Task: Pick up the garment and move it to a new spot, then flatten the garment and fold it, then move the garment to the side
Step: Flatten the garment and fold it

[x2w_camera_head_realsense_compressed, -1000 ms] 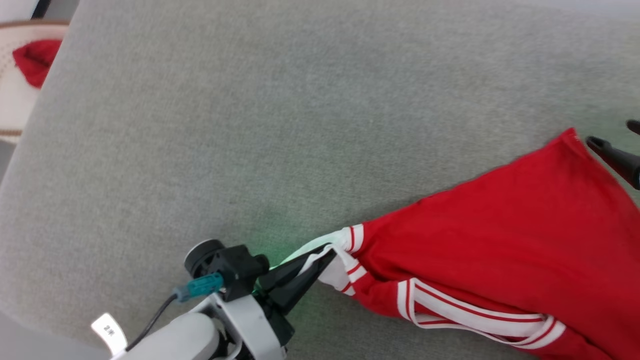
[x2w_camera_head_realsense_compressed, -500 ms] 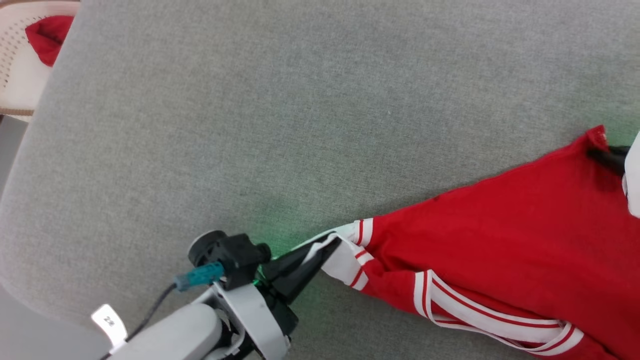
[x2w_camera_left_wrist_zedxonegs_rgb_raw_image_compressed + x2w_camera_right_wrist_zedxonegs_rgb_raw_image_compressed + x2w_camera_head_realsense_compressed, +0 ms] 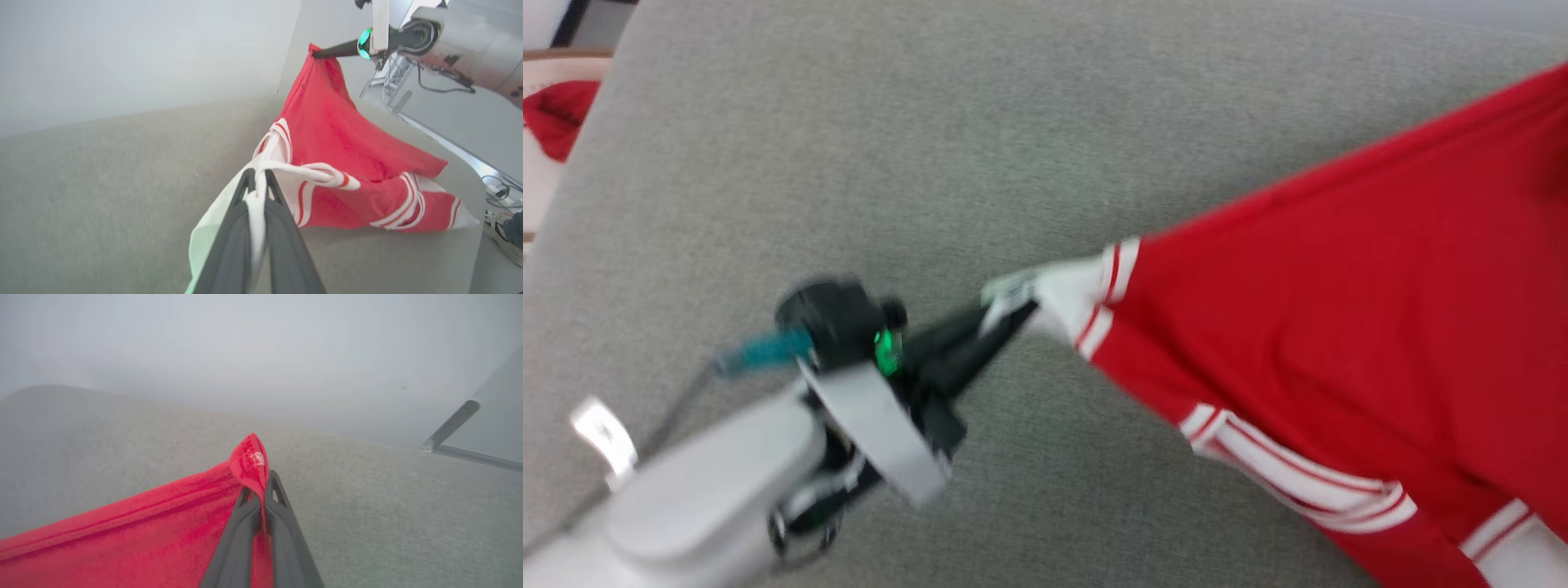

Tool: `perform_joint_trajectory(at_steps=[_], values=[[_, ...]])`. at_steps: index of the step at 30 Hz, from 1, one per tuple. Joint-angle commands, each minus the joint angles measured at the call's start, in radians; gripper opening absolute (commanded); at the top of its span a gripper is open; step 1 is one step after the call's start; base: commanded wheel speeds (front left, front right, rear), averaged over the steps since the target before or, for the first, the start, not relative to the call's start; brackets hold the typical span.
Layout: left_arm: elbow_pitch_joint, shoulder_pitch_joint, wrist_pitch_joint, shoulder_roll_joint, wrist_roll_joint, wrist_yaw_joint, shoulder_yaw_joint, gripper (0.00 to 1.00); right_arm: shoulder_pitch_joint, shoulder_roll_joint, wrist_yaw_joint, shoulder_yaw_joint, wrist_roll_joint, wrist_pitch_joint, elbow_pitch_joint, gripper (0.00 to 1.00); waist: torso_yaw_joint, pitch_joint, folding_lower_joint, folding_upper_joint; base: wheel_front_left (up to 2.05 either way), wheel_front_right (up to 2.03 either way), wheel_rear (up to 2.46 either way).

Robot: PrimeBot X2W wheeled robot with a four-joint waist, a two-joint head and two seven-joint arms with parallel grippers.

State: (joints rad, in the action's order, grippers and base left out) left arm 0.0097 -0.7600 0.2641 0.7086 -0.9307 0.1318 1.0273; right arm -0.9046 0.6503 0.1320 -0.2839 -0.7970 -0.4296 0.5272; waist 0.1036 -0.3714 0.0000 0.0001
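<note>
My left gripper (image 3: pixel 256 176) is clamped on the white striped sleeve end of the garment (image 3: pixel 1339 286), and my right gripper (image 3: pixel 261 488) is pinched shut on a red corner, so the pick-up is made. The shirt hangs stretched between them, its lower part trailing on the grey cushion (image 3: pixel 931 122). Carrying it to a new spot, flattening, folding and setting it aside are all left, I judge.

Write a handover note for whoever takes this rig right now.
Left tool: shut on the shirt at a white sleeve end.
Right tool: shut on a red corner of it, raised off the grey surface.
Shirt: stretched between the two tools, its lower part lying on the surface.
Done: gripped at two points, partly lifted.
Left: carry to a new spot, flatten, fold, move aside.
</note>
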Motion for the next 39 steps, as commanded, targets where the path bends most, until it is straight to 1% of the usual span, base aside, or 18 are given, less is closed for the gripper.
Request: perform_joint_trajectory(at_steps=[1,4,7,10,13,15,18,22,23,25,27,32,34,36,39], values=[[-0.004,-0.047,-0.001,0.012,-0.037,-0.003,-0.002,0.00,-0.036,-0.003,-0.003,0.029,0.015,0.024,0.026,0.00,-0.020,-0.001,0.0000,-0.0001,0.00,0.00,0.00],[0.003,-0.199,-0.004,0.032,-0.123,-0.003,0.035,0.00,-0.117,-0.044,-0.003,0.082,0.046,0.081,0.098,0.00,-0.042,-0.018,0.0000,-0.0001,0.00,0.00,0.00],[0.043,-0.370,-0.030,0.019,-0.220,-0.003,0.070,0.00,-0.209,-0.080,-0.003,0.124,0.081,0.140,0.155,0.00,-0.059,-0.041,0.0000,-0.0001,0.00,0.00,0.00],[0.146,-0.537,-0.084,-0.006,-0.308,-0.003,0.087,0.00,-0.310,-0.116,-0.003,0.154,0.118,0.203,0.203,0.00,-0.080,-0.072,0.0000,-0.0001,0.00,0.00,0.00],[0.295,-0.693,-0.136,-0.036,-0.342,-0.003,0.102,0.00,-0.410,-0.149,-0.003,0.185,0.143,0.269,0.252,0.00,-0.104,-0.104,0.0000,-0.0001,0.00,0.00,0.00],[0.423,-0.817,-0.153,-0.053,-0.342,-0.004,0.085,0.00,-0.495,-0.174,-0.003,0.207,0.153,0.323,0.275,0.00,-0.128,-0.128,0.0000,-0.0001,0.00,0.00,0.00],[0.583,-0.981,-0.125,-0.102,-0.314,-0.004,0.069,0.00,-0.605,-0.198,-0.004,0.231,0.165,0.408,0.304,0.00,-0.154,-0.150,0.0000,-0.0001,0.00,0.00,0.00],[0.699,-1.160,-0.054,-0.160,-0.234,-0.004,0.094,0.00,-0.733,-0.218,-0.004,0.239,0.177,0.511,0.329,0.00,-0.174,-0.159,0.0000,-0.0001,0.00,0.00,0.00],[0.715,-1.186,-0.039,-0.175,-0.234,-0.004,0.092,0.00,-0.756,-0.217,-0.004,0.234,0.180,0.528,0.336,0.00,-0.175,-0.159,0.0000,-0.0001,0.00,0.00,0.00],[0.738,-1.209,-0.022,-0.194,-0.246,-0.004,0.092,0.00,-0.780,-0.222,-0.004,0.218,0.171,0.540,0.356,0.00,-0.177,-0.158,0.0000,-0.0001,0.00,0.00,0.00],[0.728,-1.195,-0.016,-0.202,-0.255,-0.004,0.123,0.00,-0.785,-0.219,-0.004,0.191,0.162,0.536,0.371,0.00,-0.176,-0.158,0.0000,-0.0001,0.00,0.00,0.00],[0.639,-1.079,-0.005,-0.171,-0.331,-0.003,0.188,0.00,-0.683,-0.203,-0.002,0.104,0.105,0.505,0.369,0.00,-0.165,-0.162,0.0000,-0.0001,0.00,0.00,0.00],[0.586,-1.011,-0.001,-0.149,-0.338,-0.003,0.208,0.00,-0.619,-0.188,-0.002,0.061,0.075,0.490,0.349,0.00,-0.162,-0.163,0.0000,-0.0001,0.00,0.00,0.00],[0.530,-0.944,0.001,-0.129,-0.351,-0.003,0.198,0.00,-0.549,-0.173,-0.002,0.022,0.042,0.473,0.318,0.00,-0.161,-0.164,0.0000,-0.0001,0.00,0.00,0.00],[0.439,-0.815,0.000,-0.102,-0.335,-0.003,0.130,0.00,-0.429,-0.147,-0.002,-0.034,-0.018,0.453,0.251,0.00,-0.158,-0.163,0.0000,-0.0001,0.00,0.00,0.00]])
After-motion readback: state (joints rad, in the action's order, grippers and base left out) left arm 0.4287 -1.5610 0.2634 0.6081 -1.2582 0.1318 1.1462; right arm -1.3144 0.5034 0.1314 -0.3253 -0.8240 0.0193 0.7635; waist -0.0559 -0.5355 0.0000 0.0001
